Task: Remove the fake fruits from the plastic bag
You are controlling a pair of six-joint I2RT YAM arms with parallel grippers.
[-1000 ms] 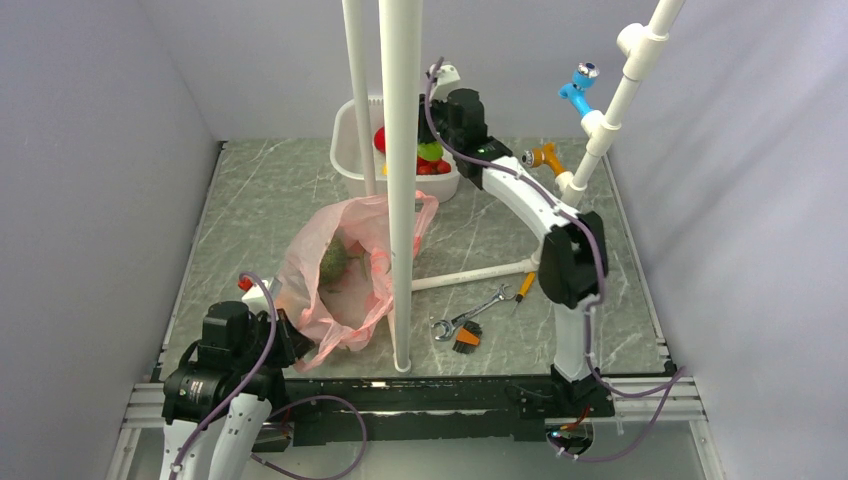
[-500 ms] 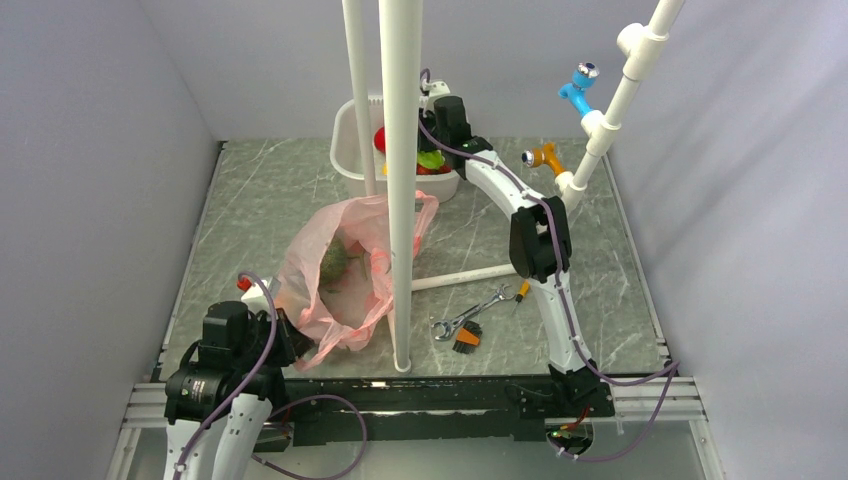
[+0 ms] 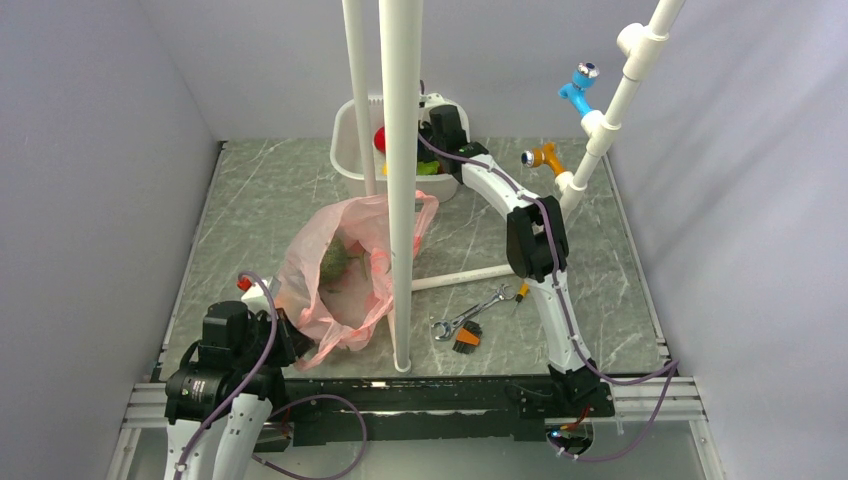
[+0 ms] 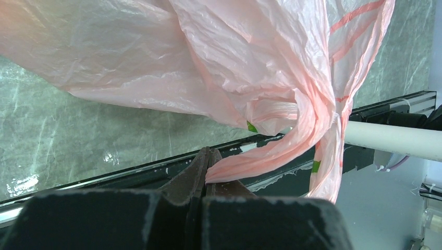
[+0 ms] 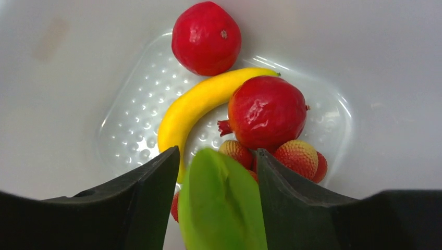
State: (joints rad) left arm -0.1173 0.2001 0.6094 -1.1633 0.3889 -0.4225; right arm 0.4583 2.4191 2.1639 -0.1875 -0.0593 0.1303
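Green fake fruit (image 5: 221, 208) between spread right fingers (image 5: 148, 200), central in tub (image 5: 68, 78)

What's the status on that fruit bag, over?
Left gripper shut on edge of pink bag. Right gripper open over white tub, green fruit loose between jaws. Dull-green ball inside bag. White pole blocks part of top view.

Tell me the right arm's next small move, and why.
Probably open the right gripper a little wider, then lift straight up. The green piece sits between its fingers over the white tub, above the banana and red fruits; whether it is already free I cannot tell. The left gripper is shut on the plastic bag handle.
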